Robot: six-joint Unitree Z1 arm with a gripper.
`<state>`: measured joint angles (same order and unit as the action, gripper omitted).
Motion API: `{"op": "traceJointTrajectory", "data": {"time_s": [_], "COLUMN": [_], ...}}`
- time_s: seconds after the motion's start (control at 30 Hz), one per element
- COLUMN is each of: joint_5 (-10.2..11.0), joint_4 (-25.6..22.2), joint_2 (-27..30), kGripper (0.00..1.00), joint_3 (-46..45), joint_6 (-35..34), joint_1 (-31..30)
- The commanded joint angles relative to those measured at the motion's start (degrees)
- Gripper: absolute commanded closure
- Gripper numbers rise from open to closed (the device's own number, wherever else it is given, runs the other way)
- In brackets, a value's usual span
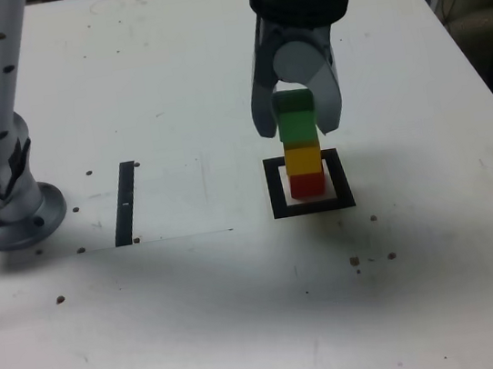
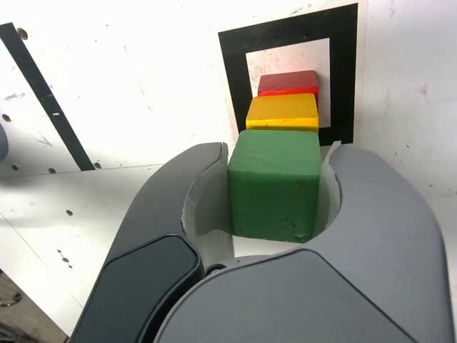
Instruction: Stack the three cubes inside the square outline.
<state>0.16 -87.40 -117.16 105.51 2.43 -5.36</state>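
Landmark is the square outline (image 1: 310, 184). Going left to right in the exterior view: arm base (image 1: 5, 195) sits far left of the outline, thin black strip (image 1: 126, 202) lies between base and outline on the white table (image 1: 441, 258). Inside the outline, red cube (image 1: 307, 184) at bottom, yellow cube (image 1: 303, 158) on it, green cube (image 1: 295, 118) on top. Gripper (image 1: 300, 126) is clamped on the green cube, jaws pressing both its sides.
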Motion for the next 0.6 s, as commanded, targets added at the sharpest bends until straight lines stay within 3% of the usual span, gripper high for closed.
{"op": "traceJointTrajectory", "data": {"time_s": [0.0, 0.23, 0.3, 0.5, 0.57], "joint_5": [-0.1, -0.4, -0.5, -0.9, -0.9], "joint_4": [0.3, 0.8, 0.9, 1.3, 1.4], "joint_2": [-0.5, -1.2, -1.2, -1.2, -1.2], "kGripper": [0.75, 0.75, 0.69, 0.09, 0.01], "joint_3": [0.3, 0.3, 0.1, -1.1, -1.3], "joint_6": [0.2, 0.2, 0.3, 0.6, 0.6], "joint_1": [0.2, 0.2, 0.2, 0.7, 0.8]}}
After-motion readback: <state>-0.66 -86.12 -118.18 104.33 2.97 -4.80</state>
